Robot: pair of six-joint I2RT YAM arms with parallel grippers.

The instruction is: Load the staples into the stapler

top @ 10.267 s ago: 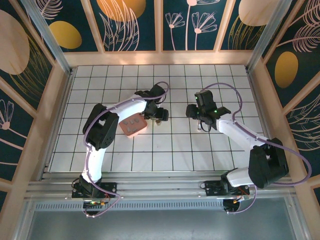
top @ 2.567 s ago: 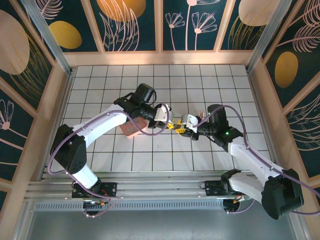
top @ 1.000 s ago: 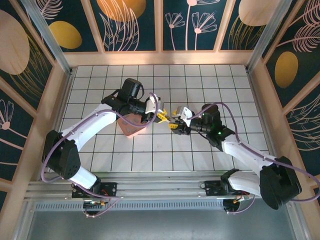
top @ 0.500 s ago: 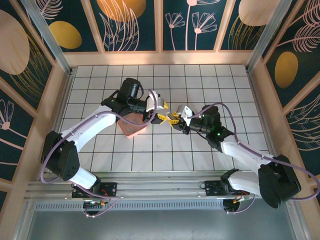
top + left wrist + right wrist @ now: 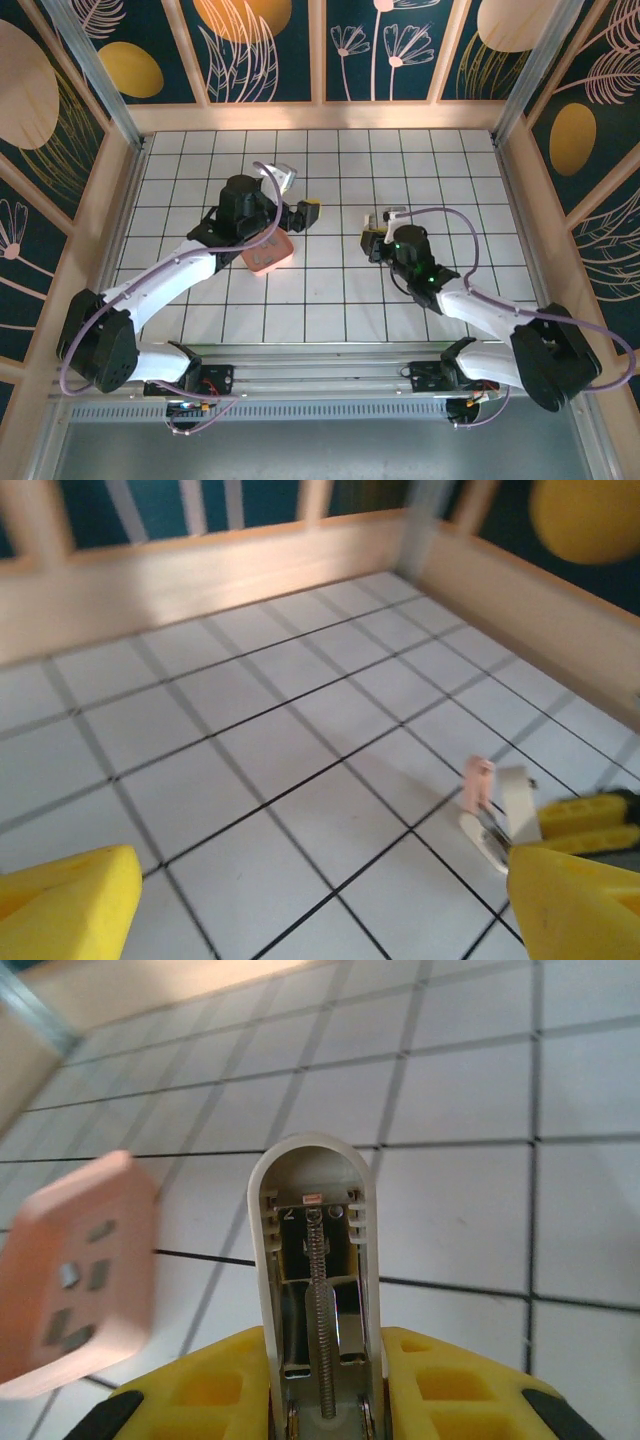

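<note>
Bright, even light from above; soft shadows lie on the white counter (image 5: pixel 330 300). The left wrist view is blurred, its yellow fingers (image 5: pixel 70 900) unfocused.

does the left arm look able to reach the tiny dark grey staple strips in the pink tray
Probably yes: the left gripper is open and empty near the pink tray, and the staple strips lie uncovered.

The desk (image 5: pixel 330 300) is white, ruled into squares by thin black lines. The walls (image 5: pixel 270 50) are dark teal with gold discs and pale outlined leaves, framed in light wood. The tray (image 5: pixel 70 1270) is salmon pink, its staples (image 5: pixel 98 1274) dull grey. The stapler (image 5: pixel 315 1290) has a whitish-beige shell, grey metal inside and a tiny red mark. The left fingers (image 5: pixel 60 905) and right fingers (image 5: pixel 440 1380) are bright yellow, the arms (image 5: pixel 165 278) white with black joints.
</note>
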